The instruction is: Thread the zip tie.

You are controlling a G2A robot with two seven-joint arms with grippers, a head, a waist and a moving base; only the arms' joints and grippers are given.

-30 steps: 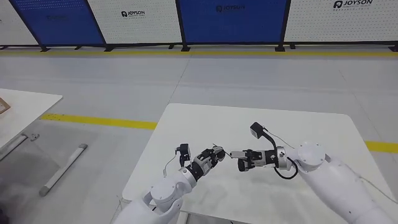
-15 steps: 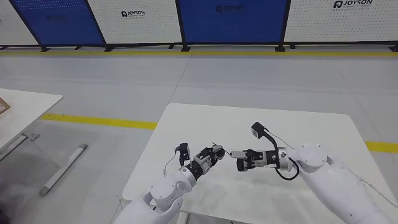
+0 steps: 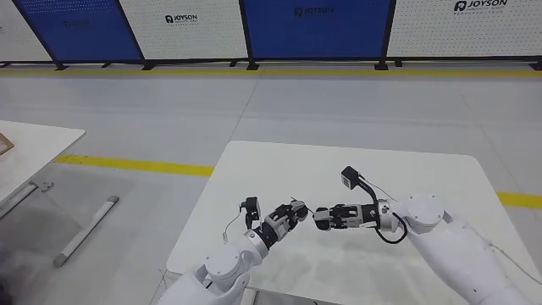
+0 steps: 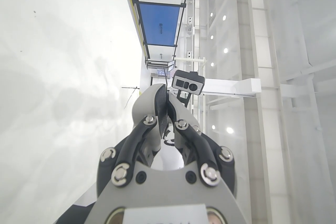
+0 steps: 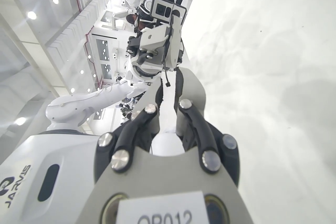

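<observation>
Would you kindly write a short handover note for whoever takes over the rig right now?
Left gripper: shut on the zip tie, held above the table.
Right gripper: jaws slightly apart, tip to tip with the left, the tie's loose end at its mouth.
Done: tie lifted, grippers brought together.
Left: no threading visible yet; the right gripper taking the tie from the left probably comes next.

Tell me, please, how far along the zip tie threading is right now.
Done: the left gripper has its jaws shut on the thin black plastic zip tie. In hand: the right gripper faces it, jaws apart around the tie's free end. Left: no closed loop shows, so the threading itself.
</observation>
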